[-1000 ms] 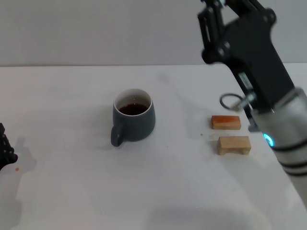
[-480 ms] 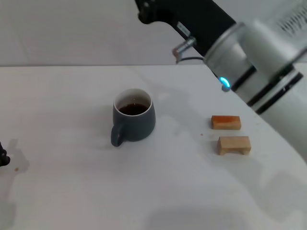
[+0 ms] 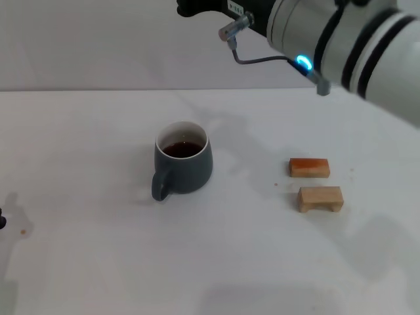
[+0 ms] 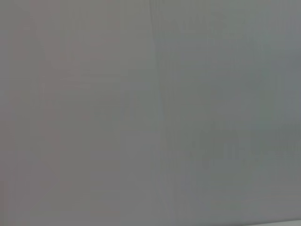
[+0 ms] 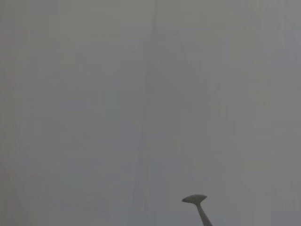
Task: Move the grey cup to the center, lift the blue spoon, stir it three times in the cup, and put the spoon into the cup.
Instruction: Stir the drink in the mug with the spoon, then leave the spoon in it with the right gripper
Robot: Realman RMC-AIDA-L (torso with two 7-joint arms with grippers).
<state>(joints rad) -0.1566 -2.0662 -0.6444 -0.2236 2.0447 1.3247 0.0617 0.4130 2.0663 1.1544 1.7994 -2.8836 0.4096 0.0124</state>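
squat slate-grey ceramic mug (image 3: 183,166) with white inside and dark brown liquid, upright near the middle of the white table (image 3: 98,262), handle toward the near-left. two small wooden blocks (image 3: 314,182) to its right, well apart from it. right arm (image 3: 341,39) raised high across the upper edge; fingers out of sight, grip state undeterminable. small grey spoon bowl on a thin stem (image 5: 198,205) in the right wrist view against a blank wall.

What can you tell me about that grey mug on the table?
The grey cup is a squat, dark slate-grey mug, ceramic by its look, with a white inside and a loop handle turned toward the robot's left and the camera. It stands upright on the white table, holding dark brown liquid. Nothing touches it; no spoon shows inside.
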